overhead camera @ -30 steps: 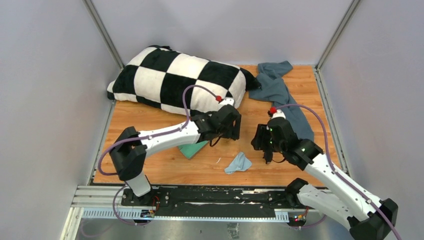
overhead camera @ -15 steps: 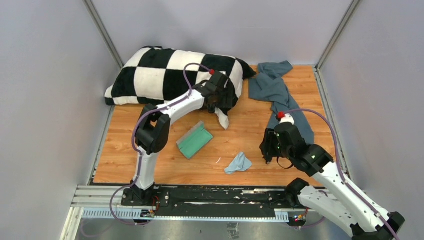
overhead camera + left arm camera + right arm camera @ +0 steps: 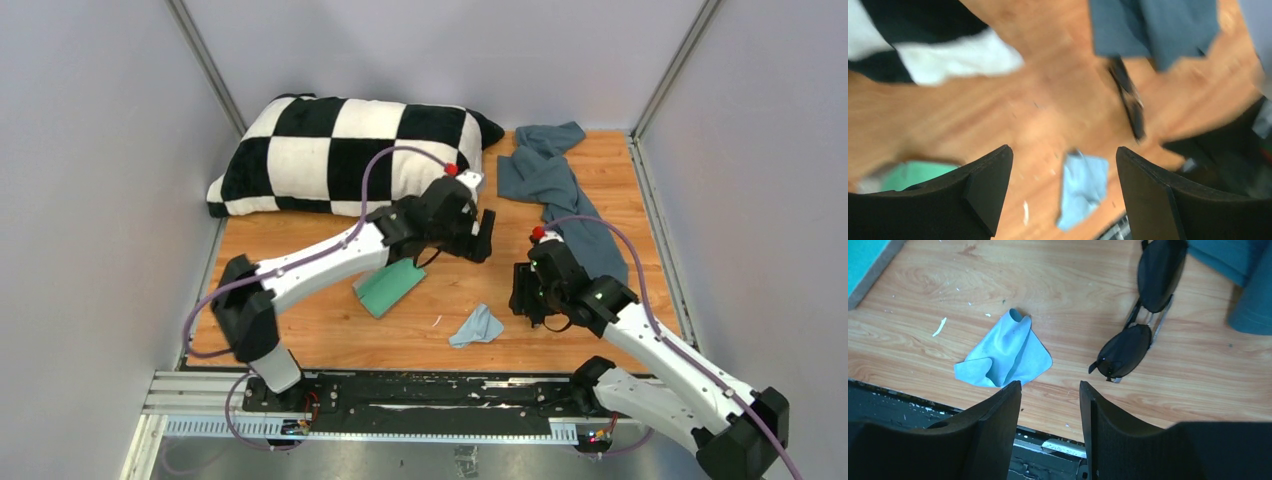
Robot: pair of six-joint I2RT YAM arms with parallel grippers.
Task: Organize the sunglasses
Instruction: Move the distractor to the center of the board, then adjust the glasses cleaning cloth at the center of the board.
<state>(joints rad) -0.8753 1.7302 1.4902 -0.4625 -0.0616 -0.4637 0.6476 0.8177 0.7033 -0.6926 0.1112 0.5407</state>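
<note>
The black folded sunglasses [image 3: 1144, 315] lie on the wooden table beside the grey-blue towel [image 3: 1248, 285], up and to the right of my right gripper [image 3: 1050, 385]. That gripper is open and empty and hovers over the table's near edge. In the left wrist view the sunglasses [image 3: 1129, 100] show as a blurred dark shape. In the top view my right arm hides them. My left gripper [image 3: 1064, 152] is open and empty above the table's middle [image 3: 486, 236]. A light-blue cloth [image 3: 1005, 352] lies crumpled left of the sunglasses.
A green case with a grey edge [image 3: 390, 287] lies under my left arm. A black-and-white checkered pillow [image 3: 340, 155] fills the back left. The towel [image 3: 555, 190] stretches along the back right. Grey walls enclose the table.
My left arm has risen a little over the table's middle. The pillow now rests further back and left. My right gripper has sunk slightly.
</note>
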